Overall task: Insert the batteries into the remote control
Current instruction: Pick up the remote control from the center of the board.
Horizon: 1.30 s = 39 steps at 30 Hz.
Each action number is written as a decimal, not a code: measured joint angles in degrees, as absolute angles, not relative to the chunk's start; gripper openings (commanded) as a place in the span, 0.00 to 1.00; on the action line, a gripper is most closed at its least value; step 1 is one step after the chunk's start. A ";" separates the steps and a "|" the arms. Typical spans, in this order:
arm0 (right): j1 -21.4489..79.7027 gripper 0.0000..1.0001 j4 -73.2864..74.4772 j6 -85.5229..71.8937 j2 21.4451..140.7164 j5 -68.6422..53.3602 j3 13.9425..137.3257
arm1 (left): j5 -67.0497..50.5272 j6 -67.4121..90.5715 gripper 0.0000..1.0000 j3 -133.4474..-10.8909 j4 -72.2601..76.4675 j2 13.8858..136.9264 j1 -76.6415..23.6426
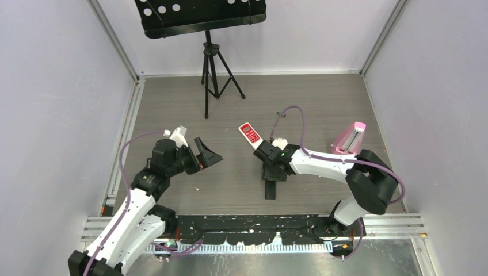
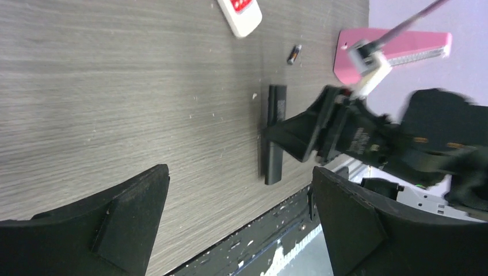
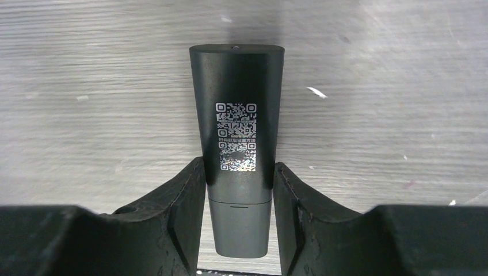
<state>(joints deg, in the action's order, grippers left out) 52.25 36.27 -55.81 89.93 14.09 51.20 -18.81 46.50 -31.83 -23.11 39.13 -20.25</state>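
Holding a slim dark-grey plastic remote control in the right hand, with both black fingers pressed against its long sides, close to the end nearest the wrist. Held just above the grey wood-grain worktop, back side up. Showing a silvery QR-code sticker just ahead of the fingertips and a thin seam line across the body between them.

Spread wide at the left hand, with nothing between its two fingers; raised off the worktop and pointed towards the right hand.

Straight ahead of the left hand, the gripped remote. Well beyond that, a small dark cylindrical battery with a pale end, loose on the worktop and apart from both hands. Nearer to the left hand than either, and just past the right hand's fingertips in the top view, a white plastic remote control with a red face, touching neither hand. Out on the right hand's outer side, near its own arm's elbow, a pink and white box-shaped object. Far ahead of both hands, a black metal music stand on a tripod.
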 measured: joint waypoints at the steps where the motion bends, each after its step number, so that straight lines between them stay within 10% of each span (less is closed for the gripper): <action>1: 52.36 0.23 35.05 -53.98 88.82 13.87 51.07 | -20.05 47.70 0.96 -30.52 -21.19 40.21 -20.25; 15: 53.58 0.23 15.25 -32.75 82.83 1.63 51.40 | -29.74 62.94 0.89 -23.05 12.58 66.41 -24.71; 30: 53.89 0.24 11.11 -29.04 86.11 -5.91 53.91 | -33.74 68.34 0.04 -23.51 28.64 77.21 -26.81; 39: 53.39 0.79 10.66 -30.72 84.62 -7.60 53.36 | -33.58 67.18 0.00 -23.55 27.99 75.94 -27.24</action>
<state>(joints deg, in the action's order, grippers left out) 53.39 10.66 -30.72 84.62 -7.60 53.36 -33.58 67.18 -23.55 27.99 75.94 -27.24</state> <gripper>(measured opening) 0.661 0.166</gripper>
